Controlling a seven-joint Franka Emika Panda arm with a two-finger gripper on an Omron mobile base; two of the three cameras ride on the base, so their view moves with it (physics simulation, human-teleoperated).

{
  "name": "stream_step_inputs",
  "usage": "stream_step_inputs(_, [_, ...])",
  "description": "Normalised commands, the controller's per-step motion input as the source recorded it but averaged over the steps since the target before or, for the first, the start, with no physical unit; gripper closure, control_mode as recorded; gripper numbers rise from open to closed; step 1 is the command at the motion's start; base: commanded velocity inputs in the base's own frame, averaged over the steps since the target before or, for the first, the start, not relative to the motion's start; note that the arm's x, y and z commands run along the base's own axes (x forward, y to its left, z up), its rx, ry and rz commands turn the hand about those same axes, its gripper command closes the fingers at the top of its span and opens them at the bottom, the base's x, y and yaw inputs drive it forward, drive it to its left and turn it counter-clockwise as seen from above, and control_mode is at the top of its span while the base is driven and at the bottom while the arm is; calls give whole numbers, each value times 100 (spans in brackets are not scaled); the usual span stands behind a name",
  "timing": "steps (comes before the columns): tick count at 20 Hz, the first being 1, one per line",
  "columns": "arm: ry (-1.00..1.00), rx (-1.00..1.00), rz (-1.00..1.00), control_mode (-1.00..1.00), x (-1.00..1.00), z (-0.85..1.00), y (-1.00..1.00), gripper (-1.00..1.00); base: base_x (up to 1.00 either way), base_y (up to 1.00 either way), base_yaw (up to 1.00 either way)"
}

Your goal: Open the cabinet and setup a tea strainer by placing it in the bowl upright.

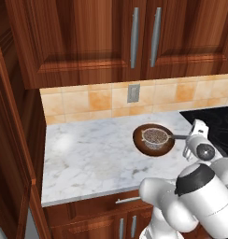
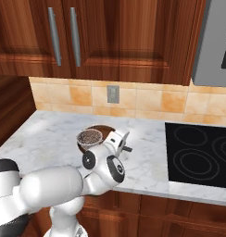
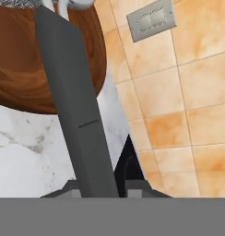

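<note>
Both base views look forward and down from behind the arm, one from its left, one from its right. They share the marble tabletop (image 1: 88,158), the bowl (image 1: 153,140), the tiled wall and the outlet (image 2: 113,94). The hand view sits very close, looking along the strainer handle (image 3: 73,106) toward the bowl and outlet.

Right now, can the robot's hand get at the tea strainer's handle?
Yes, it looks that way. The hand is already at the end of the tea strainer handle, and the hand view shows the fingers closed around it. The strainer basket is held above the bowl, and nothing else stands between them.
</note>
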Motion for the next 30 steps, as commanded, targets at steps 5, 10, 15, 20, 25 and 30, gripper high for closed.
stream_step_inputs(5, [0, -1, 0, -100, 28, -10, 0, 100, 0, 0, 0])
stream_step_inputs(10, [-4, 0, 0, -100, 17, -18, 0, 100, 0, 0, 0])
stream_step_inputs(15, [-11, -1, 0, -100, 4, -16, 8, 100, 0, 0, 0])
stream_step_inputs(20, [-17, -4, 0, -100, 0, -7, 25, 100, 0, 0, 0])
stream_step_inputs(25, [-10, -1, 0, -100, 0, -1, 36, 100, 0, 0, 0])
stream_step_inputs(30, [-1, 0, 0, -100, 0, -8, 20, 100, 0, 0, 0])
